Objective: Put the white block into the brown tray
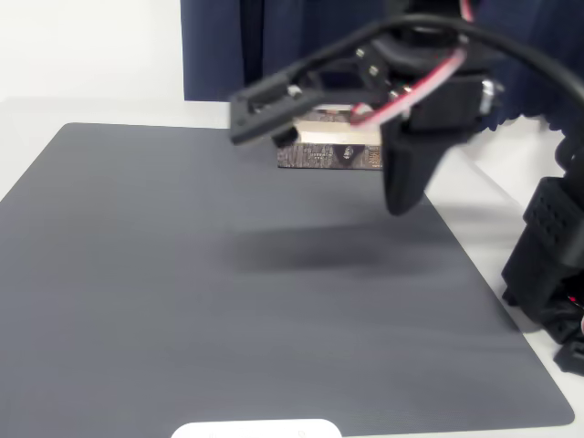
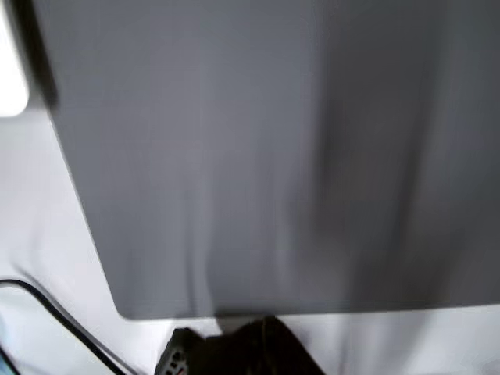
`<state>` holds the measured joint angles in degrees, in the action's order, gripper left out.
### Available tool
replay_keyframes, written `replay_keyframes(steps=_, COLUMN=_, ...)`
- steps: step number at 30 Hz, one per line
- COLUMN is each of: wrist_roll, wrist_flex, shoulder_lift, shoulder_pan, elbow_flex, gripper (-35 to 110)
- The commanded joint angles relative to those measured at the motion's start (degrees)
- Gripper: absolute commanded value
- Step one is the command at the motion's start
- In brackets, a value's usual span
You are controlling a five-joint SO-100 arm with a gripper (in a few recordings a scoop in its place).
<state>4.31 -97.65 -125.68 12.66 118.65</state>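
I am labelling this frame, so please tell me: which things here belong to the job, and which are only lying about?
Belonging to the job:
- brown tray, at the far edge of the mat
- gripper, blurred, above the mat

Only lying about:
- grey mat
- white rounded shape at the near edge
- dark blue curtain
- black cable

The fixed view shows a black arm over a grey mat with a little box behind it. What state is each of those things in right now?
Gripper: raised above the mat, blurred; open or shut cannot be told.
Brown tray: upright at the mat's far edge, open-topped, partly hidden behind the arm; contents cannot be seen.
Grey mat: flat on the table, with the arm's shadow across it.
White rounded shape: lying at the near edge, cut off by the frame.
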Motion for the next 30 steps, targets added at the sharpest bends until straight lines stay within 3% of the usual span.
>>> replay_keyframes(steps=1, wrist_roll=-1.41, wrist_flex=3.60, shoulder_lift=-9.67, shoulder_pan=-2.64, elbow_flex=6.86, gripper=0)
replay_keyframes(steps=10, wrist_roll=-1.41, wrist_flex=7.38, shoulder_lift=-30.41, shoulder_pan=-4.83, elbow_flex=26.89, gripper=0)
replay_keyframes(steps=16, wrist_roll=-5.89, wrist_flex=16.61, shoulder_lift=-44.91, shoulder_pan=-8.70, elbow_flex=41.66, gripper=0)
replay_keyframes(steps=30, wrist_roll=-5.89, wrist_flex=20.74, shoulder_lift=-64.07, shoulder_pan=-7.03, elbow_flex=53.70, gripper=0)
